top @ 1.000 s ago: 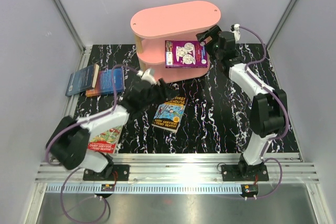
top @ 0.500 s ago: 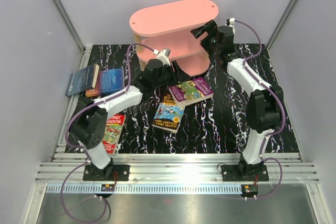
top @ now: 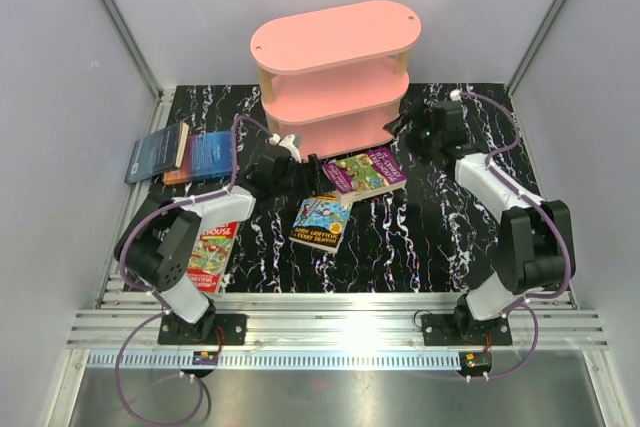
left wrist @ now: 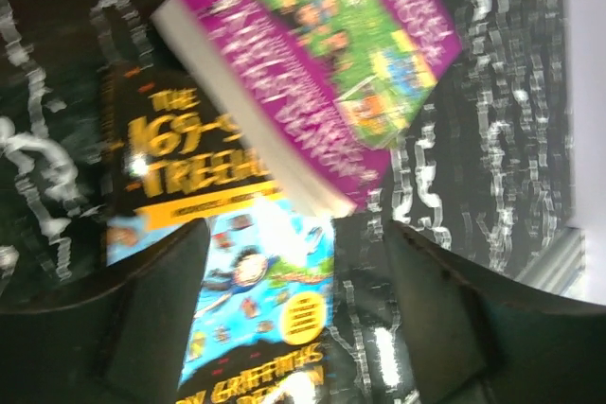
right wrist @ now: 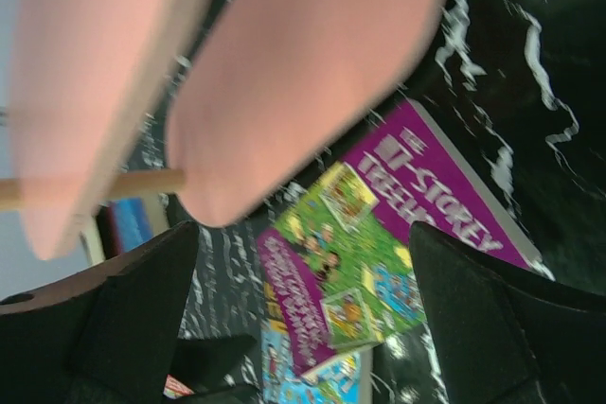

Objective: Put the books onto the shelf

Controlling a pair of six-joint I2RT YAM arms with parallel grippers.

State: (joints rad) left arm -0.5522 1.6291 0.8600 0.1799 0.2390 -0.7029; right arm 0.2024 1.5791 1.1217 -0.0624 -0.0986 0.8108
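With left gripper (left wrist: pixel 298 234) and right gripper (right wrist: pixel 303 234) both gaping empty, we judge the glossy purple paperback (top: pixel 365 173), lying mid black marbled table (top: pixel 440 227) before the pink three-tier oval shelf (top: pixel 335 42), light, bendy and slick, best pinched at the corner propped on the yellow-teal paperback (top: pixel 322 222).

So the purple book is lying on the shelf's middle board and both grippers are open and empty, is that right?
Not quite. The purple book is not on the shelf; the top view shows it lying on the table in front, one corner over the teal book. The left gripper and right gripper are indeed open and empty.
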